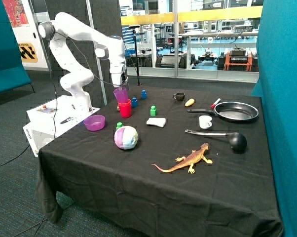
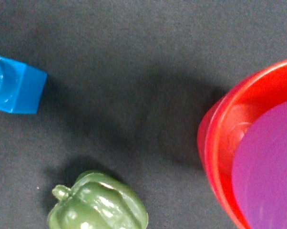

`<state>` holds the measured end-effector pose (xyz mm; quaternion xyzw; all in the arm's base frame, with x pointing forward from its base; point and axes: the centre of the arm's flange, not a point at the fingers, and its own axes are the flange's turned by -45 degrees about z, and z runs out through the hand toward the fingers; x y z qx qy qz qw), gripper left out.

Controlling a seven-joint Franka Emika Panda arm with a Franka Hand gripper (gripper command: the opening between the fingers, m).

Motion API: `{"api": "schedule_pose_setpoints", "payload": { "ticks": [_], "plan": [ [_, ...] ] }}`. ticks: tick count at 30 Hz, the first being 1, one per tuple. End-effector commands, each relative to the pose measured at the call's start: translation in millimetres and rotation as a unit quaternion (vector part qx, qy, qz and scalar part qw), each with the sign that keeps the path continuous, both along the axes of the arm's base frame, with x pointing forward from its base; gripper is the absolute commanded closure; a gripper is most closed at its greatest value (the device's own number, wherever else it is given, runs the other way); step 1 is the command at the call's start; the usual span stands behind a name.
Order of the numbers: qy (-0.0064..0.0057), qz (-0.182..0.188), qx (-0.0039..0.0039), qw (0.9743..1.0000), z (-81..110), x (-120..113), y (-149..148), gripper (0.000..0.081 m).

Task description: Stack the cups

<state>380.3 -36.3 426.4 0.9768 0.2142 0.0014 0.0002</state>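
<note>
In the outside view my gripper (image 1: 123,84) is shut on the rim of a translucent purple cup (image 1: 121,94), which hangs slightly tilted just above a red cup (image 1: 125,109). The red cup stands upright on the black tablecloth near the robot base. Seen from the wrist, the purple cup (image 2: 267,167) covers most of the red cup's opening, and the red rim (image 2: 220,143) and part of the inside show around it. My fingers are out of sight in that view.
A blue block (image 2: 15,88) and a green toy pepper (image 2: 98,205) lie close by the red cup. Around it are a purple bowl (image 1: 94,122), a pastel ball (image 1: 126,137), a green block (image 1: 153,110) and blue blocks (image 1: 134,102). Mugs, pan (image 1: 236,111), ladle and toy lizard (image 1: 185,160) sit farther off.
</note>
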Motion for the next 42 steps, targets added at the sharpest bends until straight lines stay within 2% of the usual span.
{"api": "schedule_pose_setpoints", "payload": {
  "ticks": [1,15,25,34,37,42],
  "plan": [
    [0.0015,-0.005,-0.00011,1.0,-9.0,1,-1,0.0808],
    [0.0015,-0.007,-0.00011,1.0,-15.7,5,-3,0.0808],
    [0.0015,0.006,-0.00013,1.0,-15.7,12,5,0.0808],
    [0.0015,0.023,-0.00015,0.9997,-15.0,16,15,0.0569],
    [0.0015,0.024,-0.00015,0.9997,-15.1,16,17,0.0529],
    [0.0015,0.025,-0.00016,0.9997,-15.4,16,17,0.0516]
  ]
}}
